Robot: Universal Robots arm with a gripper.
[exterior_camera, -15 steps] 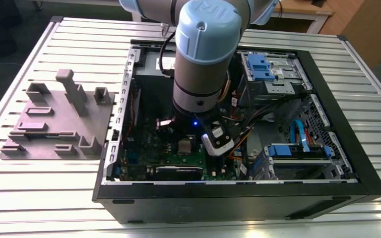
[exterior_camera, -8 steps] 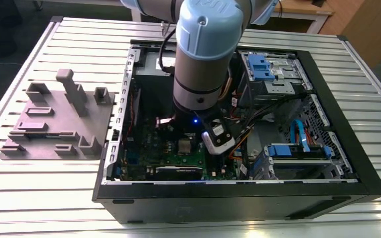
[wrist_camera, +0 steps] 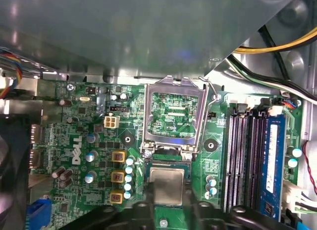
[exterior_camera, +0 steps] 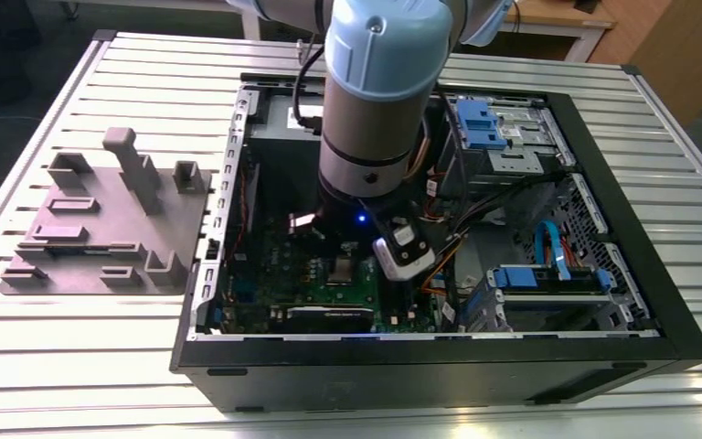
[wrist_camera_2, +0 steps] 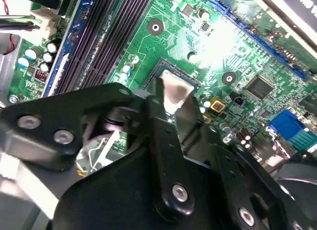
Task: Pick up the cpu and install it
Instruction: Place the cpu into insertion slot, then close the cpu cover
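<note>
Down inside the open computer case (exterior_camera: 643,302), the fingers (wrist_camera_2: 157,103) stand partly open above the cpu (wrist_camera: 167,186), which lies in the socket (wrist_camera: 171,163) beside its raised frame (wrist_camera: 173,116). Any tilt or misalignment could bend contacts or jam the chip.

You see a green motherboard (wrist_camera: 89,141) traced with fine pale lines in both wrist views, and low in the first wrist view's centre the cpu (wrist_camera: 166,183) shows a dull silvery-grey top with a paler rim. Above it the hinged socket frame (wrist_camera: 173,116) is bright silver, and the black gripper (wrist_camera_2: 171,108) crosses the second wrist view's lower half. At the exterior view's left, your grey fixture block (exterior_camera: 107,229) sits on a pale ribbed table (exterior_camera: 70,366) beside the black computer case (exterior_camera: 449,370), whose drive brackets (exterior_camera: 479,119) are blue.
</note>
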